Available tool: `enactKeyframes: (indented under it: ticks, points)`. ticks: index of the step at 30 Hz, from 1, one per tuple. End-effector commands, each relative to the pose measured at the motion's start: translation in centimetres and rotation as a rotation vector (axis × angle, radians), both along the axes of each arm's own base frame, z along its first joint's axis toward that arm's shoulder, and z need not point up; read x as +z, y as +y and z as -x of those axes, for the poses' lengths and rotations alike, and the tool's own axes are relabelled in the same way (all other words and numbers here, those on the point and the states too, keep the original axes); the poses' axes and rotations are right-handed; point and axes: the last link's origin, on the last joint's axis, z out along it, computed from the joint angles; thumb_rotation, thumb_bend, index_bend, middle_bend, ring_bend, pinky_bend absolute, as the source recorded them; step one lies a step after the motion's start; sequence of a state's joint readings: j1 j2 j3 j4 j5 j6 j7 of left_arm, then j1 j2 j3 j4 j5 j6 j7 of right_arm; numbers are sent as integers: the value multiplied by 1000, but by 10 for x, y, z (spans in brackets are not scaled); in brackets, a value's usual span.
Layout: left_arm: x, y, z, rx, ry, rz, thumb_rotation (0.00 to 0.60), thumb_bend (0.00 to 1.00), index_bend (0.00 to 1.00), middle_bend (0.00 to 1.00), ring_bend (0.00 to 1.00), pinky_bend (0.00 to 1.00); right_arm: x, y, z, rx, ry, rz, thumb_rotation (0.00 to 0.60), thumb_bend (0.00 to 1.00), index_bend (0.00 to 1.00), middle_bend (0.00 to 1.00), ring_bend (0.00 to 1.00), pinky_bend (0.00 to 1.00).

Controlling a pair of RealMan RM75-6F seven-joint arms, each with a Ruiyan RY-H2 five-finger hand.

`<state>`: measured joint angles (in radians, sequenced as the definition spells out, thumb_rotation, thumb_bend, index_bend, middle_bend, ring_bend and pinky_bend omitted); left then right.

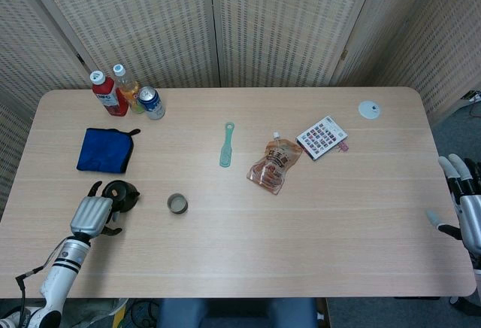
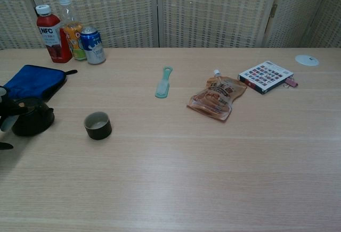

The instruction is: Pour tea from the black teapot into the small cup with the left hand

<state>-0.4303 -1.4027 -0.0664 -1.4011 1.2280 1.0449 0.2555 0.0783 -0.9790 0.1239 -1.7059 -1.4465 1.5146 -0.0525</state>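
- Black teapot (image 1: 120, 193): upright on the surface (image 1: 301, 223), in its left part, about midway between front and back, just in front of the blue cloth (image 1: 104, 150).
- Small cup (image 1: 177, 204): upright, to the right of the teapot and apart from it.
- Left hand (image 1: 92, 216): right beside the teapot, fingers (image 2: 6, 121) reaching toward its body; whether they grip it cannot be told.
- Right hand (image 1: 466, 206): at the far right edge, fingers apart, holding nothing.
- Also present: red bottle (image 1: 110, 93), clear bottle (image 1: 128, 86), can (image 1: 151, 102), green spatula (image 1: 226, 144), pouch (image 1: 274, 164), card box (image 1: 322, 137), white disc (image 1: 369, 109).
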Motion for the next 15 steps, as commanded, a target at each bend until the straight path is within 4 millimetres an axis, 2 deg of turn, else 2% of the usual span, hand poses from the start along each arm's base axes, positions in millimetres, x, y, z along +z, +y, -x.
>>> enactKeyframes:
  ticks: [1, 4, 5, 8, 11, 15]
  points:
    - [3, 3, -1, 9, -18, -1, 524, 54, 797, 809, 800, 0, 0, -1, 0, 0, 0, 0, 600, 161, 106, 73, 0, 65]
    - [6, 7, -2, 20, -44, 2, 270, 30, 838, 837, 822, 0, 0, -2, -1, 3, -2, 1, 600, 160, 106, 73, 0, 65]
    - [7, 9, -3, 23, -56, 1, 213, 22, 848, 845, 827, 0, 0, -2, -1, 4, -3, 2, 600, 160, 106, 73, 0, 65]
    - [10, 13, -5, 31, -94, -7, 101, 7, 875, 870, 844, 0, 0, -3, -1, 6, -4, 2, 600, 160, 106, 73, 0, 65]
    - [12, 16, -5, 43, -128, -13, 55, 6, 891, 885, 854, 0, 0, -3, -2, 7, -5, 3, 600, 160, 106, 73, 0, 65]
    - [14, 19, -4, 50, -145, -30, 42, 6, 901, 895, 861, 0, 0, -3, -2, 8, -8, 3, 600, 161, 106, 73, 0, 65]
